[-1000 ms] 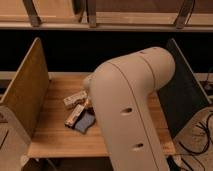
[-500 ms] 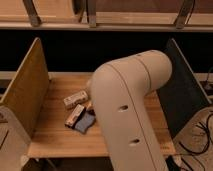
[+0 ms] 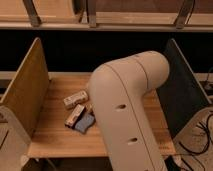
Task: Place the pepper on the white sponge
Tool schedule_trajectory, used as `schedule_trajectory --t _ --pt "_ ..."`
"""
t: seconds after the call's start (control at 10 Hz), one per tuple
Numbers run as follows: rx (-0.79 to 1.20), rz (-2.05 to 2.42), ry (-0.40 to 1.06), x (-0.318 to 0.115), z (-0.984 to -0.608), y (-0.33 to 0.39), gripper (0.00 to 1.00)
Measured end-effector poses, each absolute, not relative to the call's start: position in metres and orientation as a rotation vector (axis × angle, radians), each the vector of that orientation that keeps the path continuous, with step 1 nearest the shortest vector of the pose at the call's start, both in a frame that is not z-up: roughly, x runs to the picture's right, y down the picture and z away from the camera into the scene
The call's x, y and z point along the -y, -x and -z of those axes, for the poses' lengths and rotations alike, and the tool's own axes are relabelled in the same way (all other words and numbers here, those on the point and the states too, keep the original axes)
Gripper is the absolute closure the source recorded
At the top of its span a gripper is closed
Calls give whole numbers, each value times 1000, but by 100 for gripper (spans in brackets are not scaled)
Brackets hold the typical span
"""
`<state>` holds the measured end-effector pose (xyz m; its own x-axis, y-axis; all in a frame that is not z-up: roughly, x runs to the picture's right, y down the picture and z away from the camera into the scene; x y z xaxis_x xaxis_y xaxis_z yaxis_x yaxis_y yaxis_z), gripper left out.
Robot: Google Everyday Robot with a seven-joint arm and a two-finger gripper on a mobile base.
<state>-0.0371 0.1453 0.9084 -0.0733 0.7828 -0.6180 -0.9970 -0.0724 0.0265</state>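
The big beige arm (image 3: 125,110) fills the middle and hides the end effector behind it, so I cannot tell its state. Left of the arm on the tabletop (image 3: 50,135) lie a tan block (image 3: 75,99) and, nearer, a second tan block (image 3: 74,115) touching a blue piece (image 3: 85,122). I cannot pick out the pepper.

The cream arm (image 3: 127,95) hides the tool. The tabletop (image 3: 52,136) is pale wood. One small thing (image 3: 86,123) is blue.
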Motion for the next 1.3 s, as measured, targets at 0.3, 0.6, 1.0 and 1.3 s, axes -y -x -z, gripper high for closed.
schedule_trajectory --t 0.3,0.6,1.0,1.3 --pt "-505 -1578 527 -146 -909 38 85" --pt "-448 -1572 500 -129 -900 41 100" --pt "-304 -1523 439 -89 -855 60 100" --pt "-257 -1426 515 -119 -812 93 100"
